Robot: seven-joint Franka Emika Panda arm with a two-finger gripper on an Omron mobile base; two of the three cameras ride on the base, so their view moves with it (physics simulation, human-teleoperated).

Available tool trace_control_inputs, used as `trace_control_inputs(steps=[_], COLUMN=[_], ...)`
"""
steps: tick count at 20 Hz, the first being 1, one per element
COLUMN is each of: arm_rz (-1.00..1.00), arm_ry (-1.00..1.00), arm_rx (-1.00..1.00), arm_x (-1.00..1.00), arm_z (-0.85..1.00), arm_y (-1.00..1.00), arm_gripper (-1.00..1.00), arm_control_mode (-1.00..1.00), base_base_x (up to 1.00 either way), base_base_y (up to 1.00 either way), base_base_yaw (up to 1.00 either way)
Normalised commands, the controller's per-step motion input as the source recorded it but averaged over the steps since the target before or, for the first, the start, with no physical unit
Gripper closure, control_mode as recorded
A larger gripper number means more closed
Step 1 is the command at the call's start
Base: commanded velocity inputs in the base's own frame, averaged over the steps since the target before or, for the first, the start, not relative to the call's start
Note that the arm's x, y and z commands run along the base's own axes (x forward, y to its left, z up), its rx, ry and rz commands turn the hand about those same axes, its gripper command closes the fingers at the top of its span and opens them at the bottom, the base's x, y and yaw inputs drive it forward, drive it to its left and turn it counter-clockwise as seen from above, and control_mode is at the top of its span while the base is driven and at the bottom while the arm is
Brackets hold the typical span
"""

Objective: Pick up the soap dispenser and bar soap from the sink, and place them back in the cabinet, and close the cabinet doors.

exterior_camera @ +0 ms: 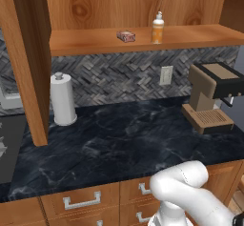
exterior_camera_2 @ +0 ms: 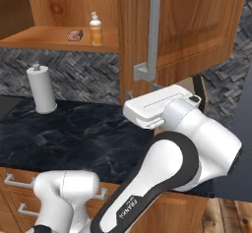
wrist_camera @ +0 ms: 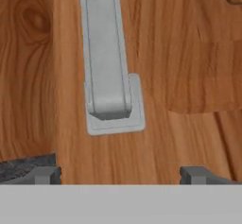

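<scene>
Door handle close up
The gripper, fingertips spread wide, faces the cabinet door below its silver handle, perhaps not touching.

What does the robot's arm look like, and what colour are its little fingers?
The arm is thick, rounded and glossy white, with a dark band curving round one joint. Small white letters on the lower link read FRANKA. Near the hand sits a flat white block with thin dark lines. The gripper has two small dark grey fingertips, squarish and blocky.
</scene>
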Motion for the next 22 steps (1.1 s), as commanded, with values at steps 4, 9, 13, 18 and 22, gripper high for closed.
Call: trace_control_inputs(steps=[4, 9, 13, 18, 22], arm_rz=[0.00, 0.00, 0.00, -0.04, -0.05], arm_ry=[0.00, 0.00, 0.00, 0.00, 0.00], arm_rx=[0.00, 0.00, 0.00, 0.00, 0.00], arm_x=[0.43, 0.50, 0.55, 0.54, 0.51], arm_z=[0.00, 0.00, 0.00, 0.00, 0.00], arm_y=[0.06, 0.05, 0.15, 0.17, 0.23], arm_gripper=[-1.00, -1.00, -1.00, -1.00, -1.00], arm_control_mode=[-1.00, -1.00, -1.00, -1.00, -1.00], base_base_x=[0.00, 0.00, 0.00, 0.00, 0.00], base_base_y=[0.00, 0.00, 0.00, 0.00, 0.00], base_base_yaw=[0.00, 0.00, 0.00, 0.00, 0.00])
